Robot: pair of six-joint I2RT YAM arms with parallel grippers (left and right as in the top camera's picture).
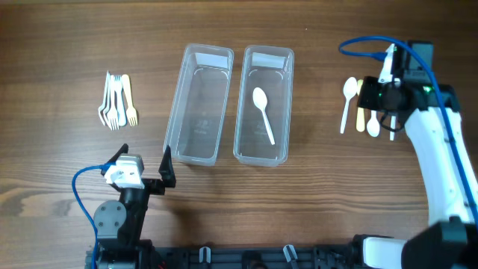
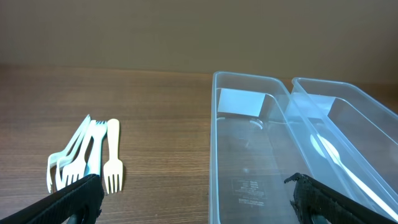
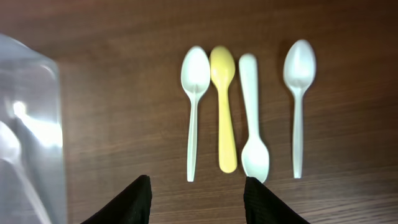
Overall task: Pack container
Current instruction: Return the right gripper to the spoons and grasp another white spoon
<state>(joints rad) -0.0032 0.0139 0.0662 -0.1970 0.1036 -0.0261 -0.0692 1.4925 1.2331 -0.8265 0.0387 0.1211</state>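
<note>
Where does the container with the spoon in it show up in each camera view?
Overhead: container, right of centre.
Left wrist: container at right edge.
Right wrist: container at left edge, blurred.
Shared landmark: white spoon inside, clear in overhead and left wrist.

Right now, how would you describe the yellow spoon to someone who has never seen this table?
Start at the clear tub holding one spoon, then look to the bare wood beside it, where four spoons lie in a row below the right pincer. The yellow spoon is second from the tub, the only one not white.
</note>
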